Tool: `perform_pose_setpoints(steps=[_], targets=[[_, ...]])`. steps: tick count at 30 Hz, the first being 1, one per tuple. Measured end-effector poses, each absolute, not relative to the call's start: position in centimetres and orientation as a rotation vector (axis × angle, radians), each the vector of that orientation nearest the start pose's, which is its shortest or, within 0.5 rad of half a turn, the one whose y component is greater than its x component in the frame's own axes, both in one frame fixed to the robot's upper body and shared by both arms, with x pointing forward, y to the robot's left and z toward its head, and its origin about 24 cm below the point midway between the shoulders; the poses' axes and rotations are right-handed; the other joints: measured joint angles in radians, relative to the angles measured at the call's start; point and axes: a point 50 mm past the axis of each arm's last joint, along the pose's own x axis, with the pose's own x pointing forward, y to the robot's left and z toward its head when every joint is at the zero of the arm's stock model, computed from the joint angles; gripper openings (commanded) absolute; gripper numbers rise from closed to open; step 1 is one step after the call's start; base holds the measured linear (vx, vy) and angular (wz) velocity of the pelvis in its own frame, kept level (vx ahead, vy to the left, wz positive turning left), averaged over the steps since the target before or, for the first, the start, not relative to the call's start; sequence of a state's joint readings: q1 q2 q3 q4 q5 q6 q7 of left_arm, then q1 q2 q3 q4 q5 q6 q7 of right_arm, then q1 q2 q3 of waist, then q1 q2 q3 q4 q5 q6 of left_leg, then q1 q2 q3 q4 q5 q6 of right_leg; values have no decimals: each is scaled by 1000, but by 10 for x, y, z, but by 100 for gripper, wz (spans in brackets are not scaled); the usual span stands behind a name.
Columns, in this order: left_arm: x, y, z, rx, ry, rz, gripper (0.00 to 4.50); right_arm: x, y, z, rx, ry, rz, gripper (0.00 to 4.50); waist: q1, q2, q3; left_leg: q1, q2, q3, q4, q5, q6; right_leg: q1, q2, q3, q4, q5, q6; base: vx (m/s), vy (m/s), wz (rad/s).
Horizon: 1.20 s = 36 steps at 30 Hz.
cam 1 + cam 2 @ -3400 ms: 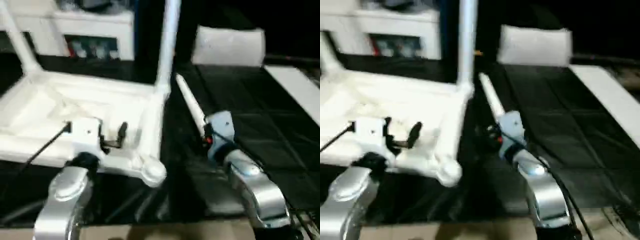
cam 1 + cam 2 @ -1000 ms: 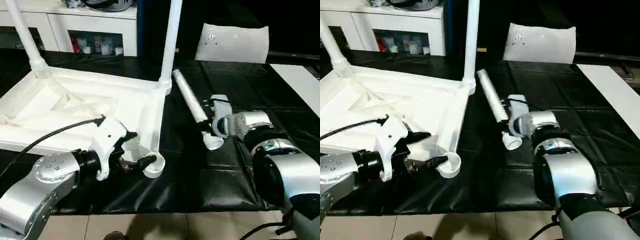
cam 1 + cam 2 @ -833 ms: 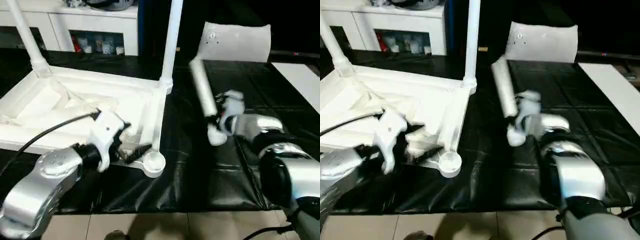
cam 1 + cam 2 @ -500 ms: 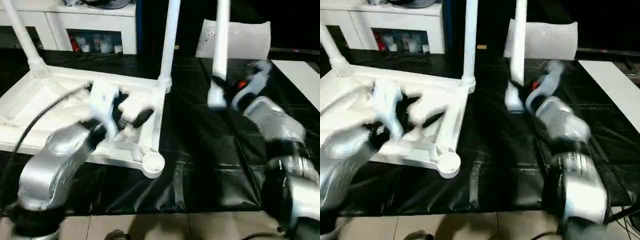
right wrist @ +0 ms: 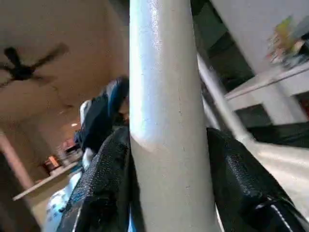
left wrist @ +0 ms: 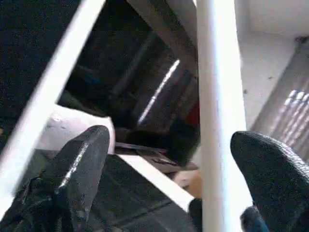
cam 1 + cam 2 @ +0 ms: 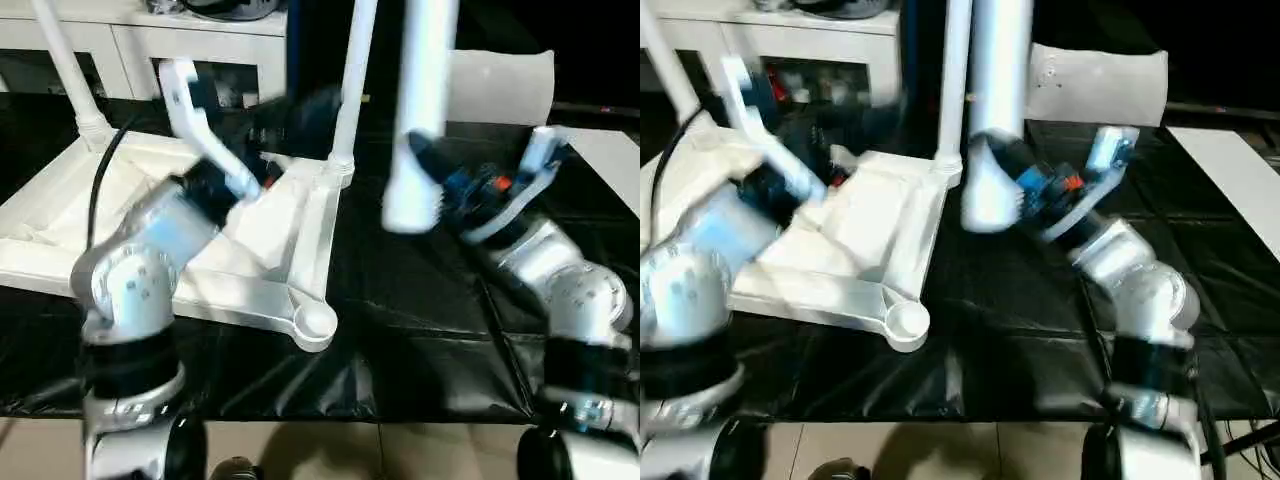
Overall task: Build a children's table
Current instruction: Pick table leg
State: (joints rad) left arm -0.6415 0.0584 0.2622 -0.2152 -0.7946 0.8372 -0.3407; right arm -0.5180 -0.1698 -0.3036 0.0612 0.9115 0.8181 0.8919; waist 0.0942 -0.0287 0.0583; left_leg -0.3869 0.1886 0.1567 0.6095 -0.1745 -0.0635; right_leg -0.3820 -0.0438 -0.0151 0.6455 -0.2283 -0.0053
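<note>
A: Item one, the tabletop [image 7: 215, 240]: white plastic, lying upside down on the black mat [image 7: 420, 330], ribbed underside facing up. Its near corner socket [image 7: 315, 325] is round and stands open, with no leg in it.

B: Legs fitted?

A: Two stand upright in the far sockets: the far-left leg [image 7: 70, 75] and the far-right leg [image 7: 352, 85].

B: And the third leg [image 7: 995, 110]?

A: Off the mat, held roughly upright, wide end down, to the right of the tabletop and apart from it. The right gripper [image 5: 166, 159] has it: in the right wrist view both black fingers [image 5: 104, 179] press the leg's sides, closed tight around the tube.

B: Left gripper [image 6: 166, 174]?

A: Raised over the far part of the tabletop, blurred in the head views. In the left wrist view its two black fingers [image 6: 77, 166] stand wide apart; a white leg [image 6: 217, 111] runs through the space between them, nearer one finger, and the pictures do not show whether either finger touches it. Nothing is clamped.

B: Surroundings?

A: A white cabinet [image 7: 200, 45] behind the mat on the left, a flat white sheet [image 7: 1100, 80] propped beyond the mat's far edge, a white panel [image 7: 1230, 165] lying at the right, tiled floor [image 7: 940, 445] in front
</note>
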Motion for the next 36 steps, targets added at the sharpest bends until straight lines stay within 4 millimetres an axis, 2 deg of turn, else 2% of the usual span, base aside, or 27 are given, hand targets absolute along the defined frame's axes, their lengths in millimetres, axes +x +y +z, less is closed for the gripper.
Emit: perform_pose_setpoints(steps=[9, 17, 18, 23, 25, 29, 31, 36], targets=[[305, 98, 226, -645, -127, -931, 450, 290, -134, 157, 806, -34, 1265, 188, 0, -2, 1, 0, 0, 0, -4, 1, -2, -1, 0, 0, -2, -1, 1, 0, 0, 0], [301, 91, 219, -581, -85, -999, 450, 283, -123, 151, 717, 35, 1297, 188, -1, -1, 1, 0, 0, 0, -8, 2, -3, -1, 0, -1, -6, -1, 2, 0, 0, 0], [300, 90, 216, -580, -77, -1011, 420, 283, -122, 149, 707, 43, 1296, 188, -2, -1, 1, 0, 0, 0, -9, 2, -3, -1, 1, -1, -7, -1, 2, 0, 0, 0], [291, 87, 207, -511, -82, -1073, 400, 282, -119, 144, 675, 61, 1288, 188, -3, -1, 1, -1, 0, 0, -10, 2, -3, -1, 1, -1, -9, 0, 2, 0, 0, 0], [290, 90, 208, -437, -130, -1056, 375, 283, -117, 144, 654, 59, 1282, 188, -4, -1, 1, -1, 0, 0, -10, 2, -3, -1, 1, -1, -9, 0, 2, 0, 0, 0], [291, 95, 204, -346, -160, -1022, 374, 283, -116, 141, 608, 74, 1268, 188, -4, -1, 1, -1, 0, 0, -10, 2, -3, -1, 1, -1, -9, 0, 2, 0, 0, 0], [291, 97, 202, -331, -161, -1007, 347, 282, -115, 139, 593, 83, 1274, 188, -4, -1, 1, -1, 0, 1, -10, 2, -3, -1, 1, -1, -9, 0, 2, 0, 0, 0], [294, 96, 200, -279, -182, -986, 313, 282, -113, 137, 569, 86, 1284, 188, -5, -1, 1, 0, 0, 1, -10, 2, -3, -1, 1, -1, -9, 0, 2, 0, 0, 0]])
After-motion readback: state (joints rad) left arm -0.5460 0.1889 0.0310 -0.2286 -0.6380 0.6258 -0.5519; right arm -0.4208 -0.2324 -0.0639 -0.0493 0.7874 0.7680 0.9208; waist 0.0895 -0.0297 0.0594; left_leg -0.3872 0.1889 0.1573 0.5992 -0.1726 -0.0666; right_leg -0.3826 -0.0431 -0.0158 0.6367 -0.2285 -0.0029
